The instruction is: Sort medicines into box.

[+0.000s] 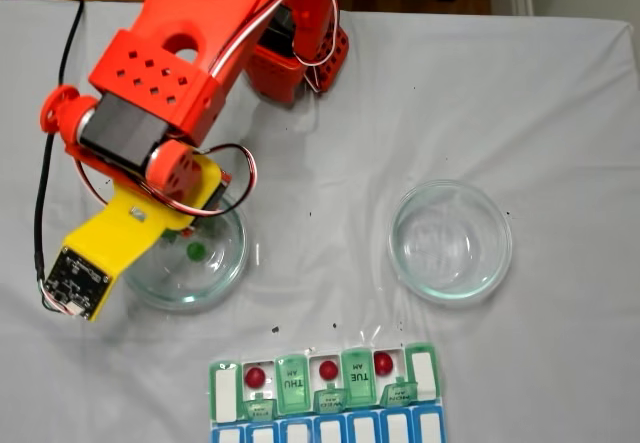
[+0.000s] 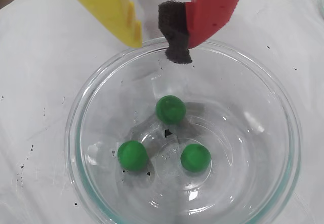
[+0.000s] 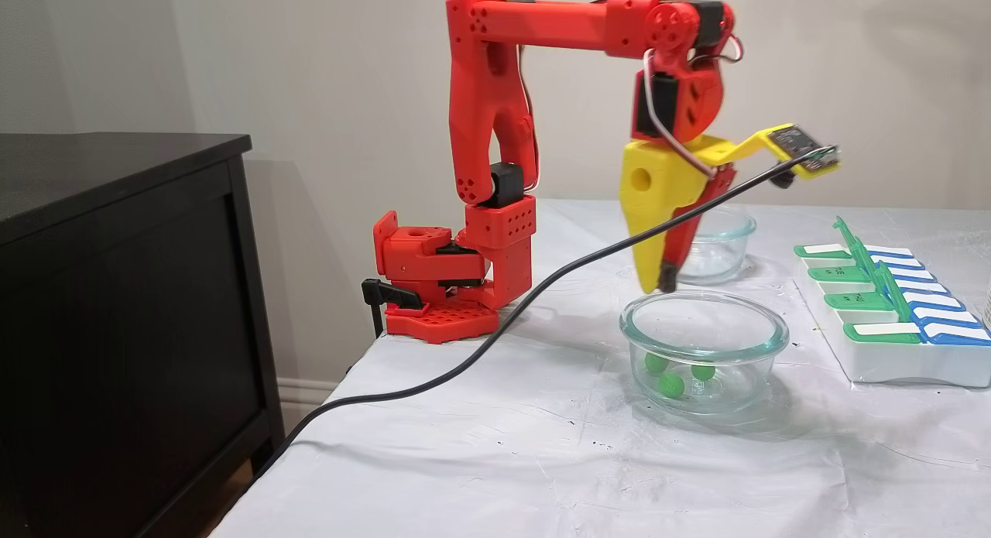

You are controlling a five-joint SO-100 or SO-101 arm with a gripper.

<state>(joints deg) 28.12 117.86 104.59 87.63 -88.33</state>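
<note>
From my wrist view I can count all three green balls (image 2: 170,109) lying loose at the bottom of the glass dish (image 2: 81,118), glossy and bright, none touching another; in a fixed view from above, the arm covers part of that dish and I make out one green ball (image 1: 195,251). The end effector (image 2: 159,44) hangs just above the dish's far rim with its yellow finger (image 2: 114,9) and its red finger with the dark pad (image 2: 174,32) apart, holding nothing. A fixed view from the side shows its tips (image 3: 658,282) clear of the rim, above the glass. The overhead fixed view alone shows me the three dark red balls (image 1: 256,375), each in its own uncovered compartment of the pill box (image 1: 225,393) at the near edge of the surface (image 1: 560,93), green lids flipped up. A second glass dish (image 1: 450,241) sits to the right there.
</note>
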